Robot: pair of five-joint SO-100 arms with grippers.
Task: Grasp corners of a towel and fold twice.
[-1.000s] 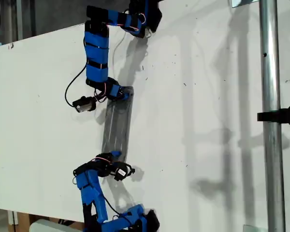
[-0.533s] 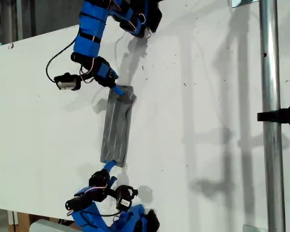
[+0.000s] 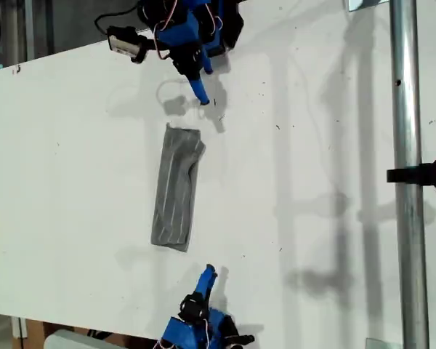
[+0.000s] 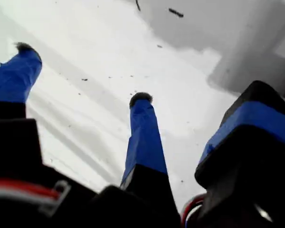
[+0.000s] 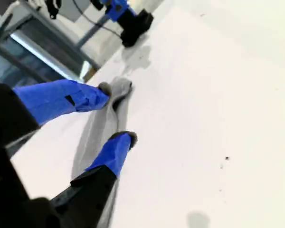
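Looking along my second end effector (image 5: pixel 118 113), its jaws are spread and empty, with the towel (image 5: pixel 102 121) stretching away beyond them as a narrow folded strip. My first end effector (image 4: pixel 82 72), likewise released, sees only bare white worktop (image 4: pixel 133 52) and shadow. The exterior view alone shows the whole towel (image 3: pixel 176 189) mid-worktop, apart from both arms, and a metal pole (image 3: pixel 407 218) on the exterior view's right.

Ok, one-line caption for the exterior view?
Grey striped cloth towel lies folded narrow on the white table, both blue grippers clear.
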